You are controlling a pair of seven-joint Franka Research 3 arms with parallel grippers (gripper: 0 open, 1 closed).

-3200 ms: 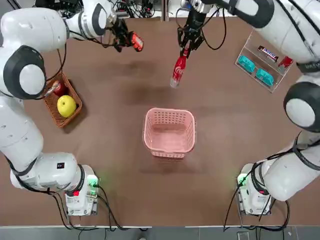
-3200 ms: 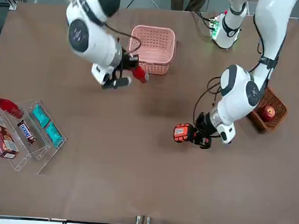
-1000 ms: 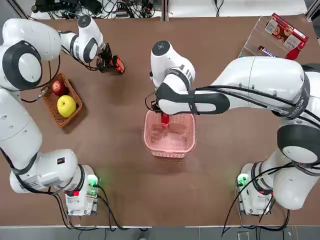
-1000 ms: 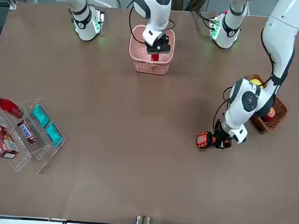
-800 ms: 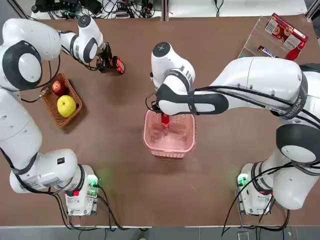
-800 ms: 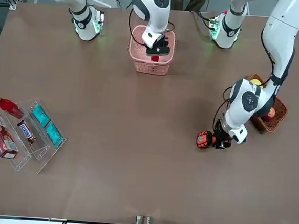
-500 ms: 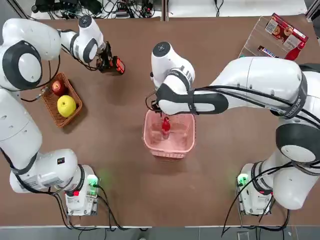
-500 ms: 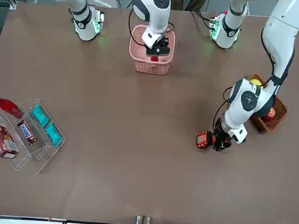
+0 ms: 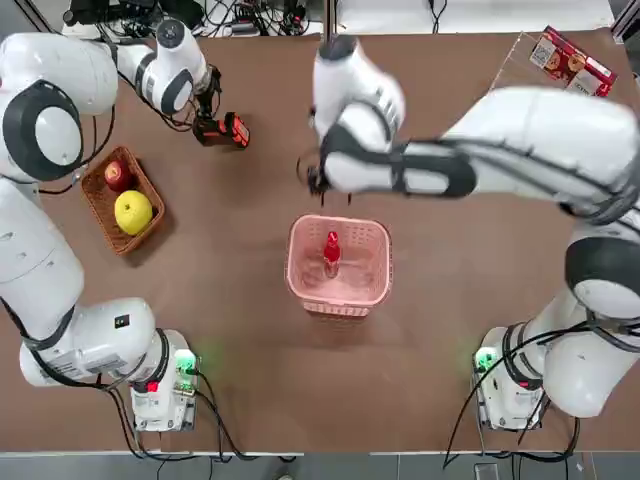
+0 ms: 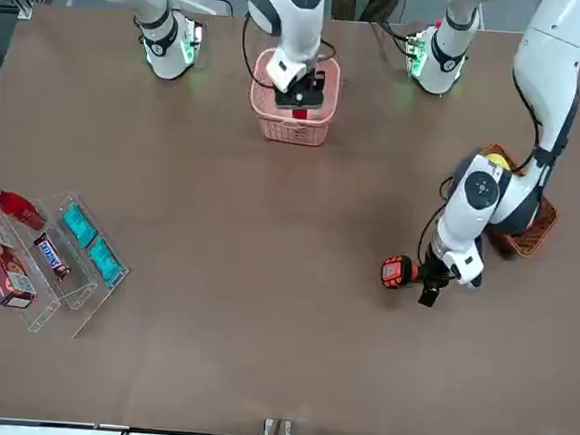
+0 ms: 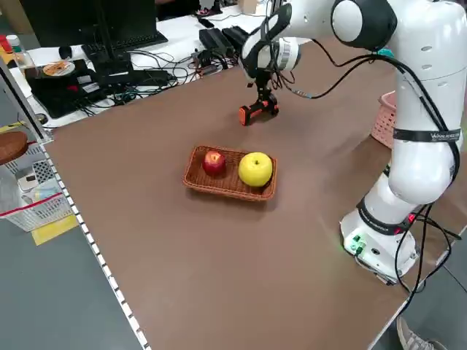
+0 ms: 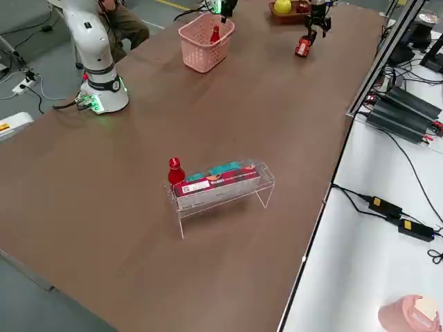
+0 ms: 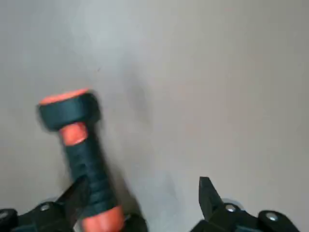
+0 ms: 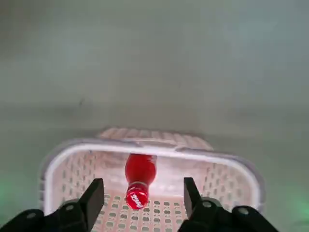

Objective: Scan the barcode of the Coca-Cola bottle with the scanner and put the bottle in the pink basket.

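Observation:
The Coca-Cola bottle (image 9: 331, 252) stands upright inside the pink basket (image 9: 340, 295) at mid-table, red cap up (image 14: 137, 198). My right gripper (image 14: 142, 195) hangs open above the basket's far side, holding nothing, clear of the bottle (image 10: 299, 111). The scanner (image 9: 224, 131) lies on the table at the far left, black handle and orange head showing (image 13: 77, 145). My left gripper (image 13: 140, 193) is open just above the scanner (image 11: 257, 111), one finger (image 13: 77, 193) close beside the handle.
A brown wicker basket (image 9: 105, 215) with an apple and a yellow fruit sits left of centre. A clear acrylic shelf (image 10: 73, 252) with snack packets stands at the far right, and the second red bottle (image 10: 12, 203) stands on it.
The right gripper let go of the bottle, which now stands in the basket, and lifted away toward the far side. The left gripper opened and released the scanner on the table.

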